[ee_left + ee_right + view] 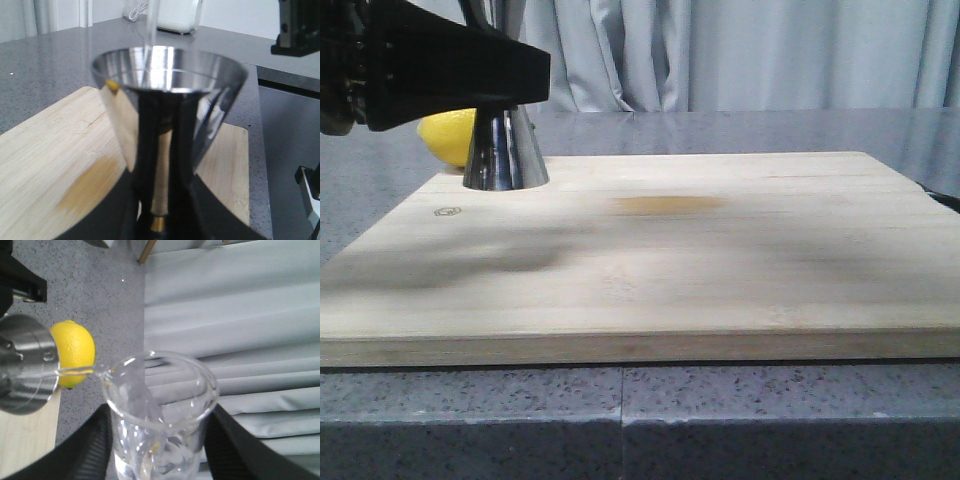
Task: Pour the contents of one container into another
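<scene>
Mid-pour: the right pincer (155,440) grips the tipped beaker (160,410), streaming liquid into the jigger (167,100) clamped by the left pincer (160,220); emptying remains.

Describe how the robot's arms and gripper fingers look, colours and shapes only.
The left arm shows as a matte black, angular wedge-shaped housing. The left fingers are slim black bars. The right fingers are smooth, blurred dark shapes. No cables or markings show.

One steel jigger (505,150), one glass beaker (160,415) and one lemon (450,135) were counted. One wooden board (720,260) was seen.
</scene>
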Available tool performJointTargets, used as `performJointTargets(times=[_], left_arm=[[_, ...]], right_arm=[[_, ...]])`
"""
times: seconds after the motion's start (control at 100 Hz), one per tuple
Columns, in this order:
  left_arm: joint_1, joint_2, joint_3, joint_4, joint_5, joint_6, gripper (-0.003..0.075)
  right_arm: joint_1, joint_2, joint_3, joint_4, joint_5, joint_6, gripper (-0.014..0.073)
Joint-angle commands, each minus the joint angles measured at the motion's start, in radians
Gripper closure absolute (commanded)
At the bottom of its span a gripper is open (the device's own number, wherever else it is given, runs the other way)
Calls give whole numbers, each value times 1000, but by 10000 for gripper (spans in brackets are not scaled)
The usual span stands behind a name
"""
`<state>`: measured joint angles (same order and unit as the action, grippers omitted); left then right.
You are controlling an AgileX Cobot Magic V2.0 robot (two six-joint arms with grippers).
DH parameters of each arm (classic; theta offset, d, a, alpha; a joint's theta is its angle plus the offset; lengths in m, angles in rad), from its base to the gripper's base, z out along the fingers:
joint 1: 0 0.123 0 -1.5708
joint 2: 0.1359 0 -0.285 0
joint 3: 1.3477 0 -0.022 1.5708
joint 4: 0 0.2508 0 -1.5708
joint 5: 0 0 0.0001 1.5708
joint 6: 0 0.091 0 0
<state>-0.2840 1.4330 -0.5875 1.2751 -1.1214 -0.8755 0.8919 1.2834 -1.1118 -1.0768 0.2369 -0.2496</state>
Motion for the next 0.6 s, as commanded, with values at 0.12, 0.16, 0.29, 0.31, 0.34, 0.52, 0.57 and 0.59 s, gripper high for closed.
performJointTargets(times=[0.12, 0.16, 0.29, 0.31, 0.34, 0.52, 0.57, 0.59], left_arm=[[1, -32, -28, -47, -60, -11, 739], [1, -32, -28, -47, -60, -11, 739], [1, -32, -28, -47, -60, -11, 739], [1, -32, -28, -47, -60, -11, 739], [1, -32, -28, -47, -60, -11, 739], [1, -32, -28, -47, -60, -11, 739], [1, -32, -28, -47, -60, -11, 739], [1, -32, -28, -47, -60, -11, 739]], right_arm=[[4, -37, -29, -27, -28, -22, 316], [4, -37, -29, -27, -30, -22, 316], [4, -37, -29, -33, -30, -22, 316], [4, -37, -29, -35, -30, -22, 316], [4, -37, -29, -35, -30, -22, 317], [4, -37, -29, -43, -34, -22, 317], [4, -37, -29, -43, -34, -22, 317], [4, -37, -29, -43, -34, -22, 317]])
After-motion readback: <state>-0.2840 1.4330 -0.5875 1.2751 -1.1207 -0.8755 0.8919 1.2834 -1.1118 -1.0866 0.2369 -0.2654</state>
